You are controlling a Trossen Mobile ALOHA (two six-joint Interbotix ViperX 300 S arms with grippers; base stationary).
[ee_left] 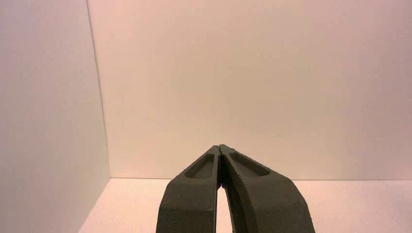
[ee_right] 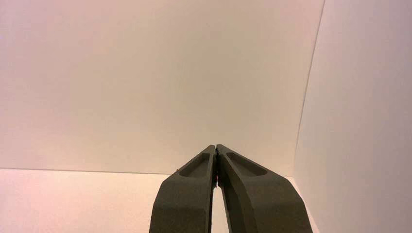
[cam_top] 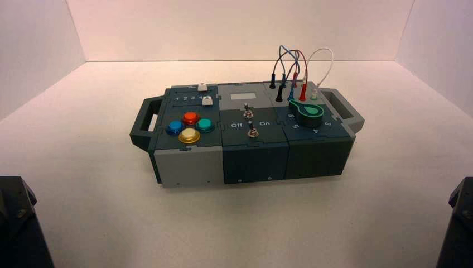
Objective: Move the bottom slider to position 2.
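The right gripper (ee_right: 216, 146) points up from six o'clock, fingertips together; a pale wall (ee_right: 155, 87) spans twelve o'clock, another wall (ee_right: 359, 116) stands at three, and a pale floor (ee_right: 73, 204) lies toward eight.

1. From where I'm standing, there's a short row of white digits (cam_top: 189, 98) printed on the dark panel at the box's far left, running between two slider tracks, with the white cap of the bottom slider (cam_top: 207, 101) close by its right end.
2. Over on the middle dark panel (cam_top: 237, 136), I can see a small white word (cam_top: 236, 125) left of the toggle switches and another white word (cam_top: 264, 123) to their right.
3. Round the green dial (cam_top: 308, 114), on the right-hand dark panel, sit separate white numerals (cam_top: 315, 131), spaced along its left, near and right sides.
4. Most of it is plain enough to copy out.
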